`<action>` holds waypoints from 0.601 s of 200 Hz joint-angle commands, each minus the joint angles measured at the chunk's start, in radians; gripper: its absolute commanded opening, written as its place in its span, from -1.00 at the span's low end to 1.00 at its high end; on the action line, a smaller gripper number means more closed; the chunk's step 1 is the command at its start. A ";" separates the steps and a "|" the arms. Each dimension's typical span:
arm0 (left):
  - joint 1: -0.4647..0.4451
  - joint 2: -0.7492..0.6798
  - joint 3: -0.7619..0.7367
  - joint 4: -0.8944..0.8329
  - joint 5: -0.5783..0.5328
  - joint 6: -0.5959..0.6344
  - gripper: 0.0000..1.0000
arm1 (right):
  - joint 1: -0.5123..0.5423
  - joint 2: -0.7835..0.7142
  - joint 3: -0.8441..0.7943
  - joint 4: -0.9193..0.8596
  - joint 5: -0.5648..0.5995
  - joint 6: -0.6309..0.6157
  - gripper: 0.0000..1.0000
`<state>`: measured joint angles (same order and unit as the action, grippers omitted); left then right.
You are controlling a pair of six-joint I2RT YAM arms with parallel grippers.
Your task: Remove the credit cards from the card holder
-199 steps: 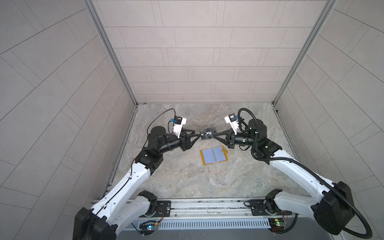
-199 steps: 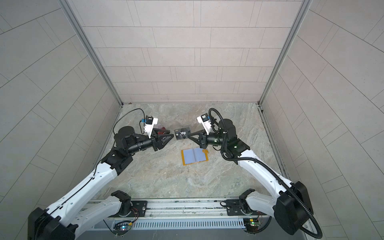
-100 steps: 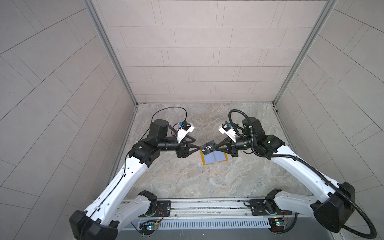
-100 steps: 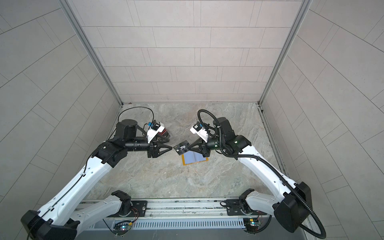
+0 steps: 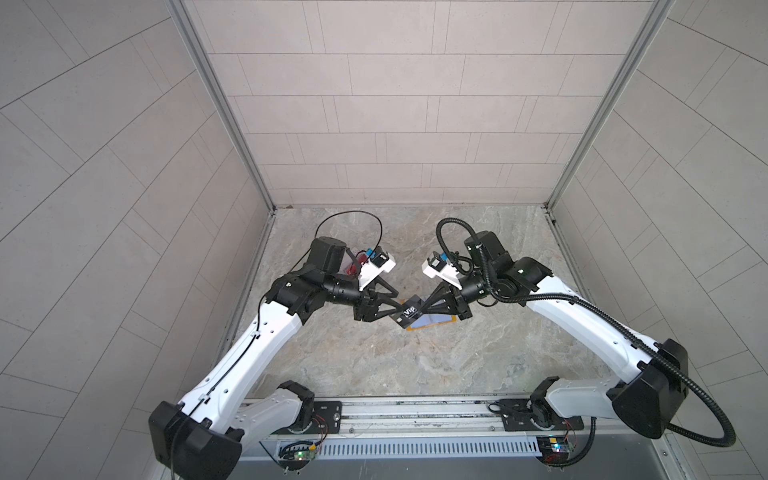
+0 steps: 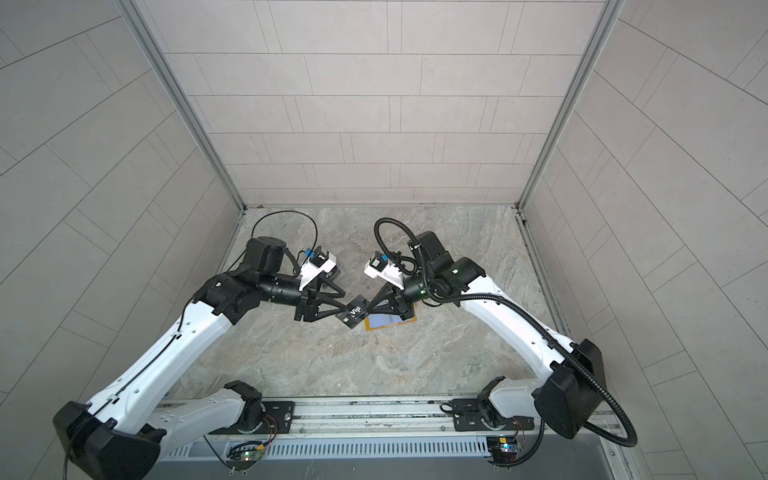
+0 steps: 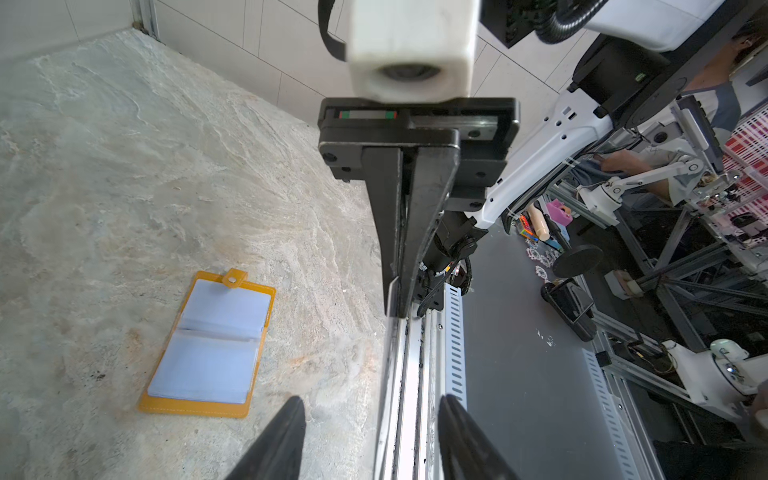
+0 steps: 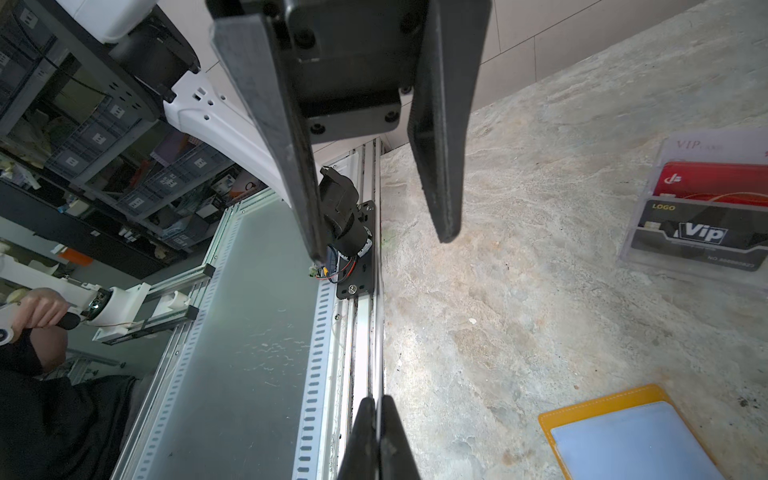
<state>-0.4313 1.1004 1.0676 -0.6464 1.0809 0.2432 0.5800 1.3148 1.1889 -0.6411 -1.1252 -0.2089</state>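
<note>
Pale tiled walls, marbled stone floor, aluminium corner posts, soft even light

You're looking at a grey marbled tabletop, walled on three sides by pale tiled panels. Along its near edge runs a metal rail with a slotted strip beside it. A clear plastic card holder lies on the stone. Shelves of grey bins show beyond the rail.
</note>
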 commanded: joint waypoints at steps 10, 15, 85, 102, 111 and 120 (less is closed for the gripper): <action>0.002 0.010 0.030 -0.031 0.049 0.026 -0.01 | 0.005 0.000 0.030 -0.022 -0.024 -0.075 -1.00; 0.002 0.014 0.031 -0.037 0.053 0.029 -0.03 | 0.005 0.002 0.033 -0.023 -0.023 -0.076 -1.00; -0.009 0.040 0.046 -0.079 0.073 0.057 -0.28 | 0.005 0.037 0.072 -0.024 -0.024 -0.083 -1.00; -0.009 0.044 0.048 -0.081 0.071 0.061 -0.32 | 0.005 0.043 0.078 -0.023 -0.024 -0.084 -1.00; -0.010 0.046 0.048 -0.083 0.068 0.061 -0.37 | 0.005 0.047 0.081 -0.026 -0.025 -0.085 -1.00; -0.010 0.047 0.048 -0.083 0.065 0.061 -0.41 | 0.006 0.052 0.084 -0.026 -0.025 -0.086 -1.00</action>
<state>-0.4347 1.1461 1.0790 -0.7113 1.1301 0.2836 0.5819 1.3544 1.2469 -0.6563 -1.1252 -0.2363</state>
